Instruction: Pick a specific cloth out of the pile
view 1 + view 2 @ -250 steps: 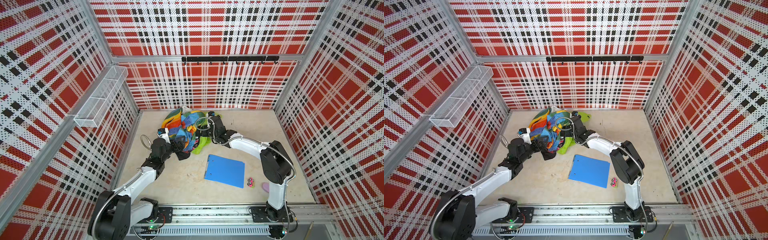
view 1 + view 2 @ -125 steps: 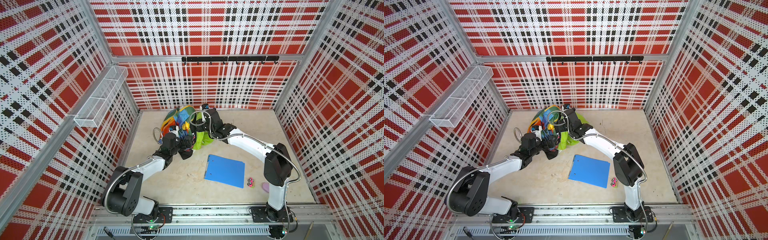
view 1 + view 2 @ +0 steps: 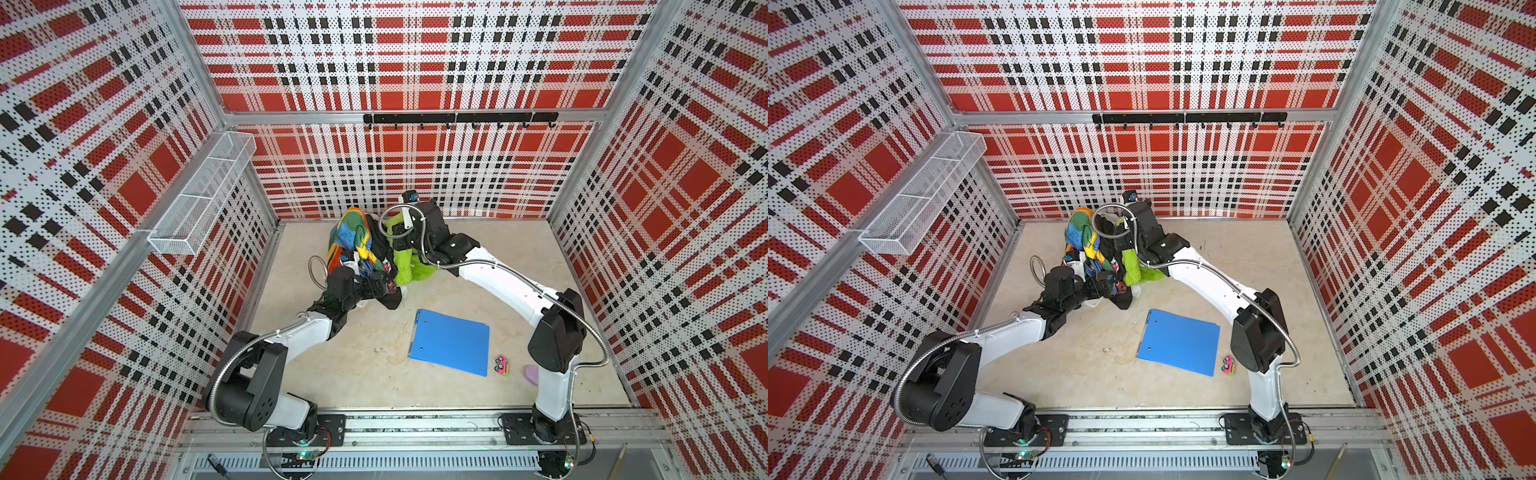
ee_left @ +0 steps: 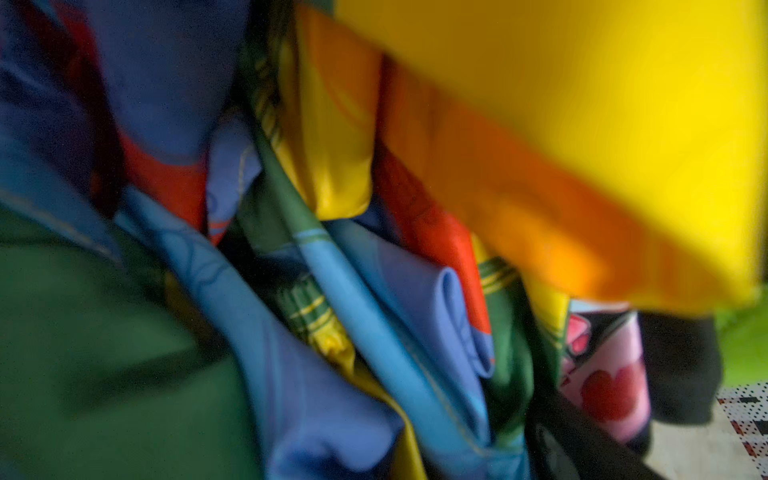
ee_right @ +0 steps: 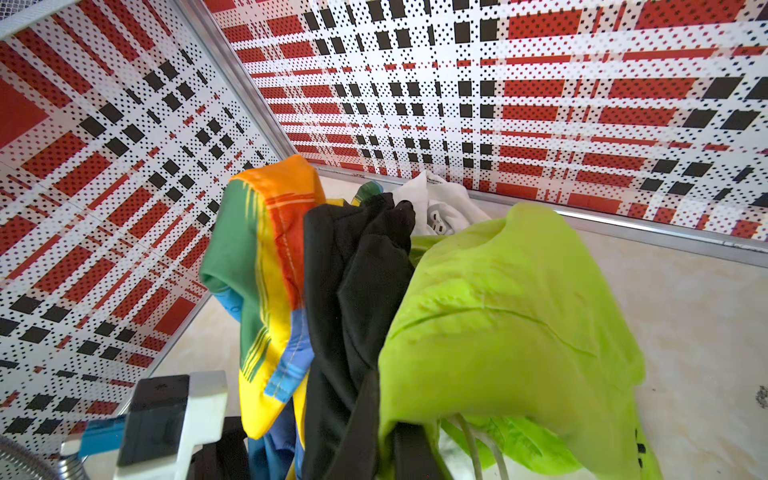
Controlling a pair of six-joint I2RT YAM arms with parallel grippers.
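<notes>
The pile of rainbow patchwork, black and white fabric hangs bunched up near the back wall. The lime-green cloth hangs off its right side, down to the floor. My right gripper is raised and shut on the green cloth, with black and rainbow fabric draped beside it. My left gripper is open, low at the pile's front, pressed into the patchwork. Blurred rainbow folds fill the left wrist view, and its jaws are hidden there.
A blue folder lies on the floor in front of the pile. A small pink toy and a purple object sit by the right arm. A wire basket hangs on the left wall, and a hook rail on the back wall.
My right gripper has risen towards the back wall, pulling the green cloth and the tangled fabrics up with it. My left gripper has pushed forward into the pile's lower front.
</notes>
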